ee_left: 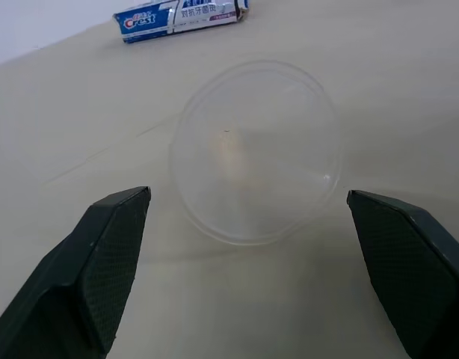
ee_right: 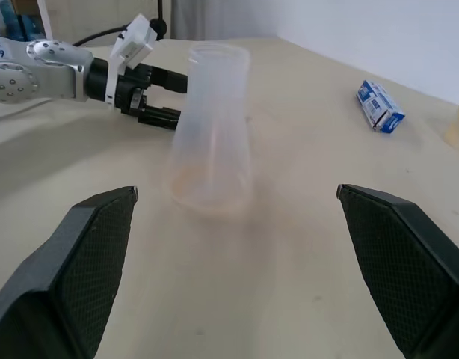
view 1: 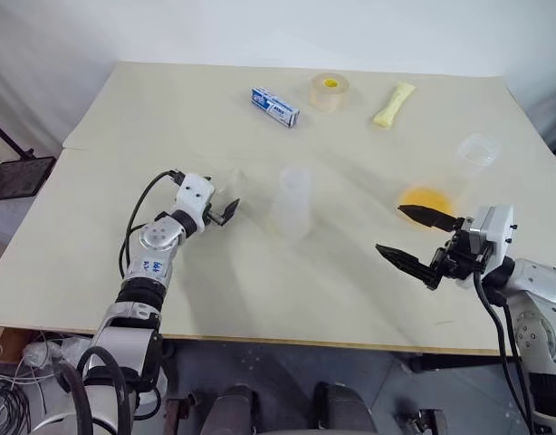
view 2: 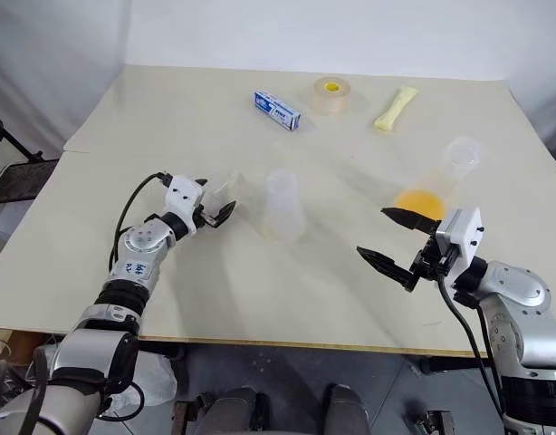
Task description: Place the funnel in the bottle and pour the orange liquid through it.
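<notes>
Grippers first, since they sit nearest you: your right gripper (view 1: 412, 234) hovers above the table (view 1: 260, 299) at its near right, fingers spread wide and holding nothing, aimed across toward the middle. Your left gripper (view 1: 225, 207) sits low over the near-left part of the table, jaws likewise wide apart and empty. In the left wrist view you see the funnel (ee_left: 256, 153) lying on its side just ahead of those fingers, its round flared rim facing the camera, framed by the two pads but not touched by either. Between your two grippers, the bottle (view 1: 292, 201) stands upright near the table's centre, clear and flask-shaped, its neck open. Just beyond your right gripper stands a clear cup (view 1: 450, 177), upright, with the orange liquid (view 1: 426, 199) pooled at its lower end. Farthest from you, along the back of the table, you have a toothpaste box (view 1: 275, 107), a tape roll (view 1: 330, 91) and a pale yellow packet (view 1: 393, 104).
</notes>
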